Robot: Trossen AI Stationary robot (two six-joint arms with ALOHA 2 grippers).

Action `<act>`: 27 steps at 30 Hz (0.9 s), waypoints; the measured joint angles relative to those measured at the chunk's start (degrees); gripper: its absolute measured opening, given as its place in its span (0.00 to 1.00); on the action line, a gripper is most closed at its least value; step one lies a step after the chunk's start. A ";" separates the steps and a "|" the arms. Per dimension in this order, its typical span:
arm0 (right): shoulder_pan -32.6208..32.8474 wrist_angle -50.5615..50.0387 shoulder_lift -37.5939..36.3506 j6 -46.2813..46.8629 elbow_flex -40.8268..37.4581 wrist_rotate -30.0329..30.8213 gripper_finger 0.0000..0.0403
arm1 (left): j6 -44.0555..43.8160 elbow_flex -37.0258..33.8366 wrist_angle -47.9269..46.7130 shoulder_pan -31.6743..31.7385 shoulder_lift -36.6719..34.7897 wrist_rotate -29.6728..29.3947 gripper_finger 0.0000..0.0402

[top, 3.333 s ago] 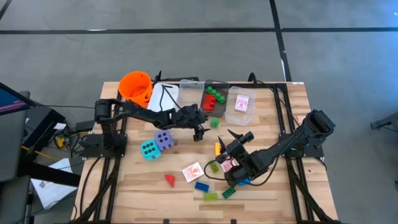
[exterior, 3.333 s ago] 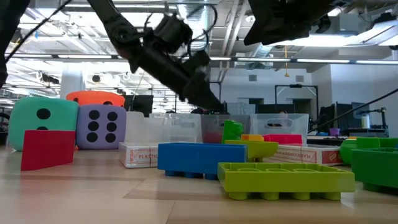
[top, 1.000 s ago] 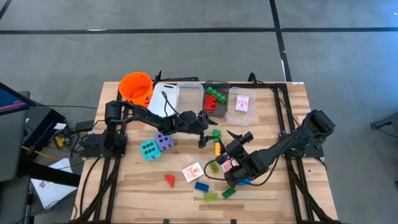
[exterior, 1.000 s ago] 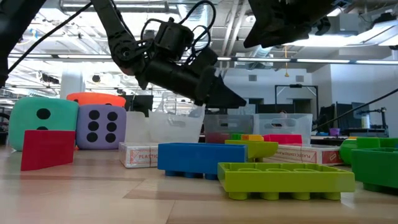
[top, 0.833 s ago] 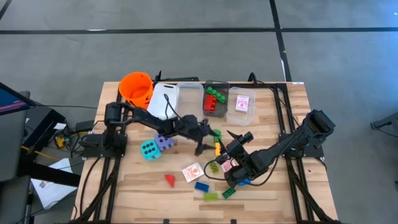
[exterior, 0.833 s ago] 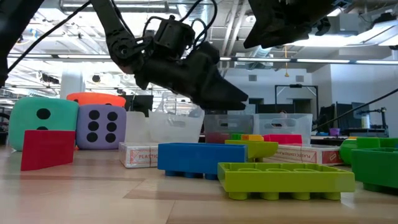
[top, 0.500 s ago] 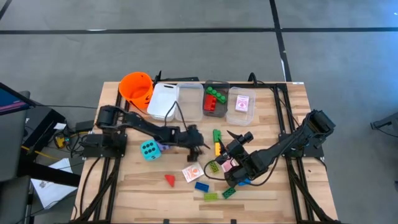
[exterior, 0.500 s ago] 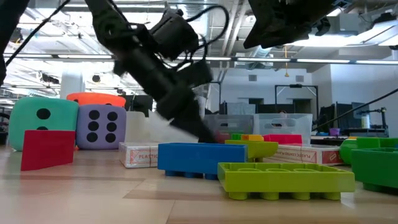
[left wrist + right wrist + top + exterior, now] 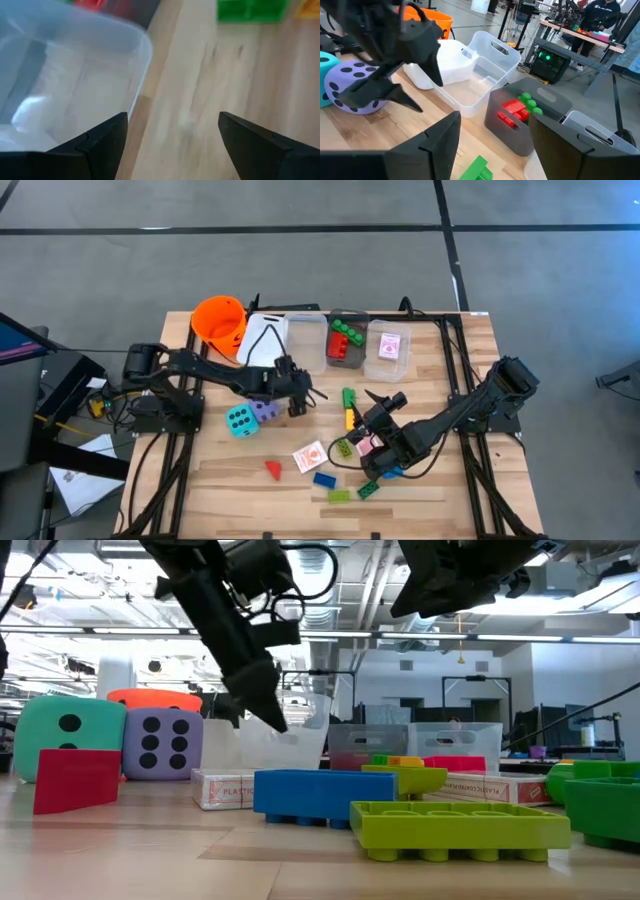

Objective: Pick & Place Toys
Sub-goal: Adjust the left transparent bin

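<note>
You have some sorting done: red and green bricks (image 9: pixel 345 338) sit in the grey bin (image 9: pixel 347 323) and a card in the clear one beside it. Most toys are still loose in front of that bin, including the purple die (image 9: pixel 263 412), teal die (image 9: pixel 239 420), red wedge (image 9: pixel 272 469) and green brick (image 9: pixel 348 397). Your left gripper (image 9: pixel 297 395) hovers spread and empty over bare wood near the purple die; the right gripper (image 9: pixel 375 425), also spread and empty, waits over the brick cluster.
</note>
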 joint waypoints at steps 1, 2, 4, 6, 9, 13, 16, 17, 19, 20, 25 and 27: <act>0.00 -0.01 0.00 0.02 0.00 0.00 0.58 | 0.02 -0.22 -0.30 0.57 0.10 0.05 0.75; -0.09 -0.07 -0.02 0.01 0.00 0.02 0.58 | 0.06 -0.42 0.53 1.15 0.48 -0.06 0.75; -0.19 -0.29 0.00 0.00 0.00 -0.02 0.58 | 0.17 -1.36 3.46 2.20 0.94 -2.00 0.75; -0.19 -0.35 -0.01 0.01 0.00 0.00 0.58 | 0.68 -2.23 5.44 3.16 1.00 -6.32 0.75; -0.19 -0.42 0.00 0.02 -0.02 0.00 0.58 | 2.63 -3.33 7.21 4.42 1.02 -10.78 0.75; -0.24 -0.46 0.00 0.00 -0.02 0.00 0.58 | 5.12 -3.71 9.05 5.33 1.04 -12.72 0.75; -0.24 -0.47 0.00 0.00 -0.02 0.00 0.58 | 5.80 -3.71 10.03 5.58 1.04 -13.25 0.75; -0.24 -0.47 0.00 0.00 -0.02 0.00 0.58 | 6.09 -3.71 10.76 5.58 1.04 -13.47 0.75; -0.24 -0.48 0.00 0.00 -0.02 0.00 0.58 | 7.49 -3.71 12.16 5.58 1.04 -13.53 0.75; -0.24 -0.47 0.00 0.00 -0.02 0.00 0.58 | 8.35 -3.71 12.87 5.45 1.04 -13.55 0.75; -0.24 -0.49 0.00 0.00 -0.02 0.00 0.58 | 11.14 -3.71 18.97 5.19 1.04 -12.88 0.75; -0.24 -0.49 0.00 0.00 -0.02 0.00 0.58 | 11.71 -3.71 21.30 5.19 1.04 -9.62 0.75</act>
